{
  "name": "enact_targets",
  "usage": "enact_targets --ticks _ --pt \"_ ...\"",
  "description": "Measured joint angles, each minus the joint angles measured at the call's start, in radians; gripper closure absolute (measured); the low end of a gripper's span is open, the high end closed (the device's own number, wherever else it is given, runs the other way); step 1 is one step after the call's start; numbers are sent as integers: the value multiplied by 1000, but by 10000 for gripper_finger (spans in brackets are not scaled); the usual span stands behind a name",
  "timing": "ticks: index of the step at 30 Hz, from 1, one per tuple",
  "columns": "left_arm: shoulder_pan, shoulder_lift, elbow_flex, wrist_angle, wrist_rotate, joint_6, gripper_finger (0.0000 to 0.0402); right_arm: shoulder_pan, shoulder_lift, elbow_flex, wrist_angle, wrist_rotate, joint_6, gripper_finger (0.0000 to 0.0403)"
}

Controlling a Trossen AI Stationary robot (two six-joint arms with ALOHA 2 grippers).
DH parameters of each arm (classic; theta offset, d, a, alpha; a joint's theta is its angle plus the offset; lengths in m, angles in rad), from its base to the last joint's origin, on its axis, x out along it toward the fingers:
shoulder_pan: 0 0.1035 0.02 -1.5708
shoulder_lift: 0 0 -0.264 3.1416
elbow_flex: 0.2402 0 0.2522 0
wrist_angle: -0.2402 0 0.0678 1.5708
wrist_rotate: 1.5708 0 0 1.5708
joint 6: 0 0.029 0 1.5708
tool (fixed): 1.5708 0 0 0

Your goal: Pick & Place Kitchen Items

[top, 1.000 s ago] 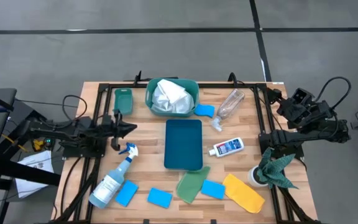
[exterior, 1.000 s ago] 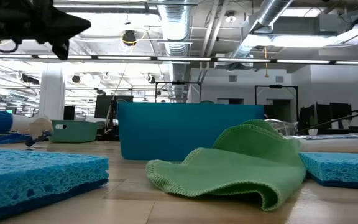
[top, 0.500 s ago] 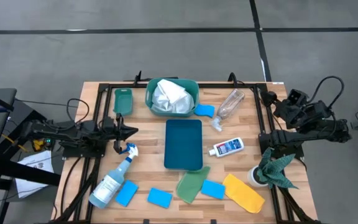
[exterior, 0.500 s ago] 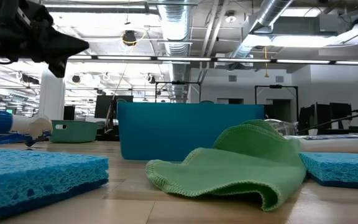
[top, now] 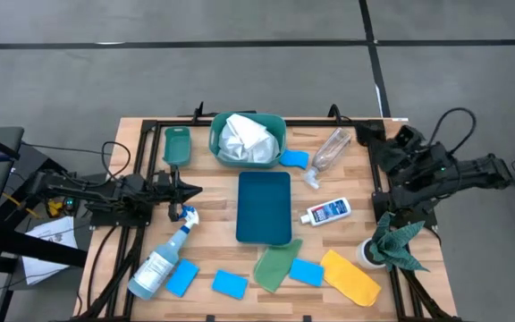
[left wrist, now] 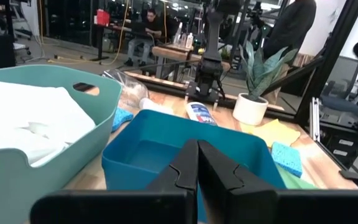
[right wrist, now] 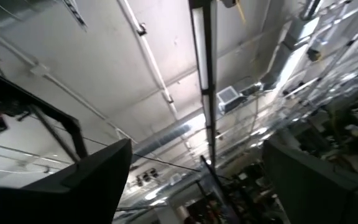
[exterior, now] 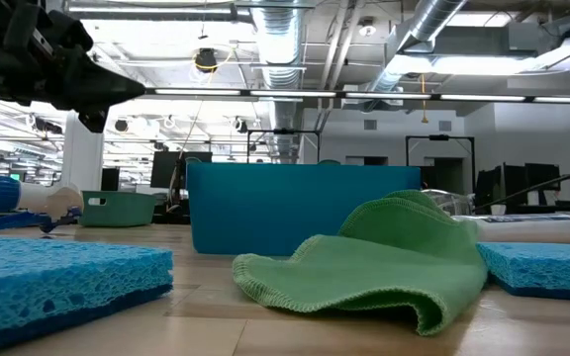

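From above, the left gripper (top: 189, 189) is hovering at the table's left side with its fingers pressed together on nothing, pointing toward the blue tray (top: 264, 207) in the middle. Just below it the spray bottle (top: 163, 257) is lying on its side. A green basket (top: 280, 136) holding a white cloth (top: 244, 136) is sitting at the far edge, with a small green bin (top: 177, 144) to its left and a blue sponge (top: 294, 159) and a clear bottle (top: 330, 149) to its right. A white bottle (top: 328, 212) is lying right of the tray. Along the near edge three more sponges (top: 229, 284), a green cloth (top: 275, 266) and a yellow cloth (top: 350, 277) are lying. The right gripper (top: 372, 143) is reaching over the table's right rim near the clear bottle, well beyond a dark green potted plant.

From table height, the green cloth (exterior: 384, 259) is blocking part of the tray (exterior: 265, 208), and a sponge (exterior: 62, 282) is filling the near left.

The left wrist camera is showing shut fingers (left wrist: 194, 171) over the tray (left wrist: 166, 149).

The right wrist camera is looking at the ceiling, its two fingers (right wrist: 92, 180) standing wide apart.
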Motion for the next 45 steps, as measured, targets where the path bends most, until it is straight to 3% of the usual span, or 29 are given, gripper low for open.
enact_targets --ticks 4,12,19,28,40,42,45 --pt "0 14 0 -1 0 0 401 11 111 109 4 91 -11 58" --pt "0 26 0 -1 0 0 401 11 284 312 30 406 31 59" --pt "0 26 0 0 0 0 401 11 469 548 21 565 -43 59" --pt "0 26 -1 0 0 0 401 11 705 783 16 618 -49 59" --pt "0 26 -1 0 1 0 402 18 855 852 14 619 51 59" --pt "0 26 -1 0 1 0 402 18 874 866 9 583 51 59" --pt "0 26 -1 0 0 0 402 10 876 884 11 447 50 59"
